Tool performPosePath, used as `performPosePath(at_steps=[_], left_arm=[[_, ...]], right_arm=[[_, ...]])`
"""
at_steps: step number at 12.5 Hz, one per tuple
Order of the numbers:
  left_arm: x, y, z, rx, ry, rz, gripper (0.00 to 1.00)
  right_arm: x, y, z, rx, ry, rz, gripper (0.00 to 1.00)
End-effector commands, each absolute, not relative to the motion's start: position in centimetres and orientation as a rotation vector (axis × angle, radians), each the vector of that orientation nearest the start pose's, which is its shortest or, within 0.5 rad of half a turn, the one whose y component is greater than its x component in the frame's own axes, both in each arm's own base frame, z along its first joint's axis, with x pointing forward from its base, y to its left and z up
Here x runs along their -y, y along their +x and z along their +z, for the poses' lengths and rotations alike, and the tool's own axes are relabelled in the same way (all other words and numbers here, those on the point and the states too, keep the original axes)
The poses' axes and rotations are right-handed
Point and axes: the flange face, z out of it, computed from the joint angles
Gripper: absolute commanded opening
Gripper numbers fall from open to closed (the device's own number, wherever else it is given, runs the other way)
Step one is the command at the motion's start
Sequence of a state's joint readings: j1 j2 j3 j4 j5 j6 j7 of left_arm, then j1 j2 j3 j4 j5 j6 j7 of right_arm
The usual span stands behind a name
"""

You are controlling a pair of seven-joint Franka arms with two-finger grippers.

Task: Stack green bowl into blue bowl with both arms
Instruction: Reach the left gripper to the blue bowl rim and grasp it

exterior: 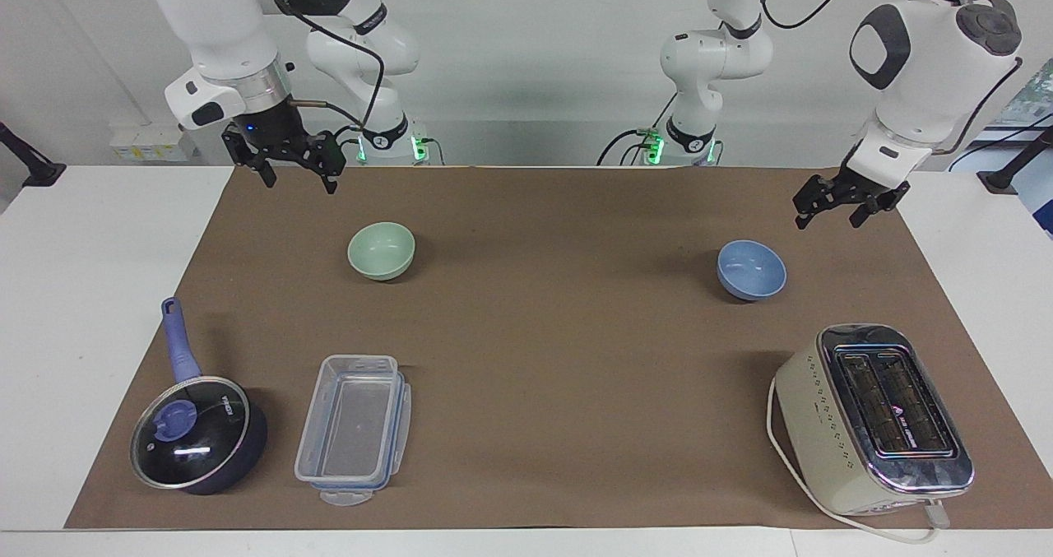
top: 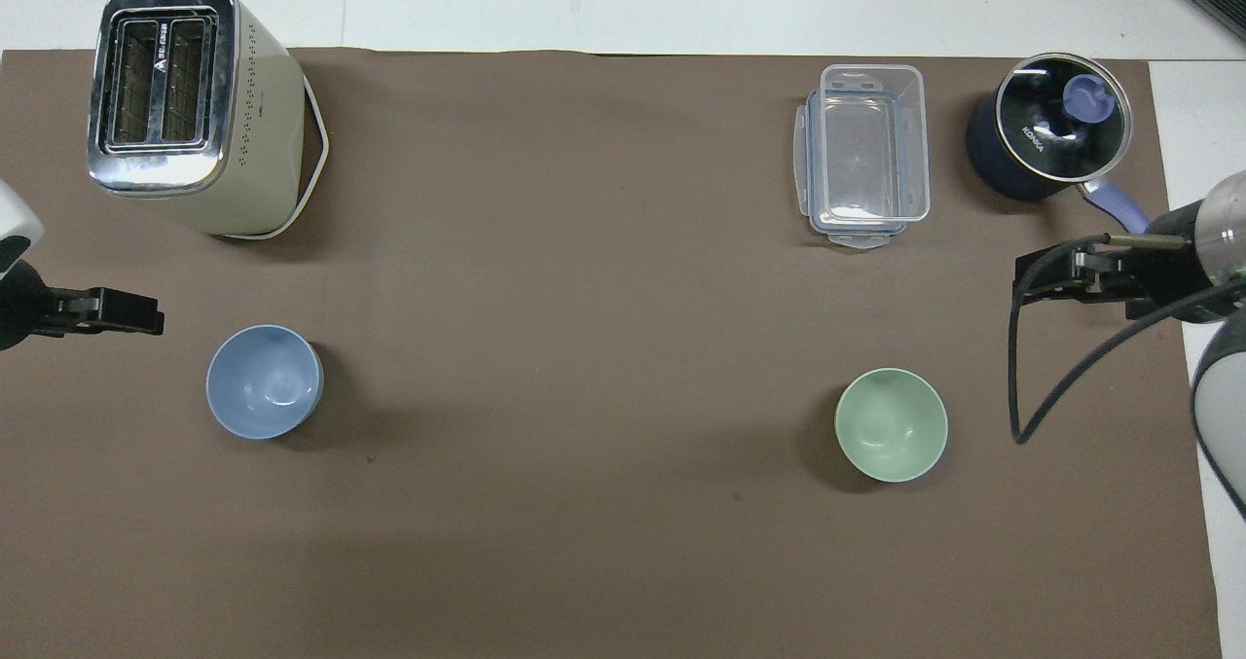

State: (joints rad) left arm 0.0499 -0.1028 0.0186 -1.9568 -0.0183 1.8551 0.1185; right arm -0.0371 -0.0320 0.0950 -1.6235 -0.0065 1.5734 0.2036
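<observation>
green bowl: sat upright on the brown mat toward the right arm's end of the desk, nothing in it
blue bowl: upright too, toward the left arm's end, well apart from the green one
left hand: up in the air near the blue bowl, fingers spread, holding nothing
right hand: hung near the green bowl, fingers apart, empty

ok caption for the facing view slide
Both claws, left and right, hang open above the mat; green bowl and blue bowl sit apart, unstacked.
</observation>
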Motion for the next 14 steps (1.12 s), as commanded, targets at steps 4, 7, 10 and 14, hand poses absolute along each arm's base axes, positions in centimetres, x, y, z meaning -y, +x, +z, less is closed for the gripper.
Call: performPosePath(at_steps=[4,7,10,14], left_arm=[[-4.8,50.7,45.6,-0.088,-3.136,-0.055,1.0],[-4.1,50.0,42.9,-0.102,-3.136,-0.048,1.0],[-3.8,48.3,37.5,-0.1,-3.133,-0.084,1.0],[-3.8,47.5,34.2,-0.088,-3.133,-0.088,1.0]], right_arm=[[-2.8,54.3,61.8,-0.219,-3.123,0.017,1.0],[-2.8,54.3,61.7,-0.219,-3.123,0.019,1.0],[-2.8,54.3,61.7,-0.219,-3.123,0.019,1.0],[-2.8,54.3,61.7,-0.217,-3.124,0.019,1.0]])
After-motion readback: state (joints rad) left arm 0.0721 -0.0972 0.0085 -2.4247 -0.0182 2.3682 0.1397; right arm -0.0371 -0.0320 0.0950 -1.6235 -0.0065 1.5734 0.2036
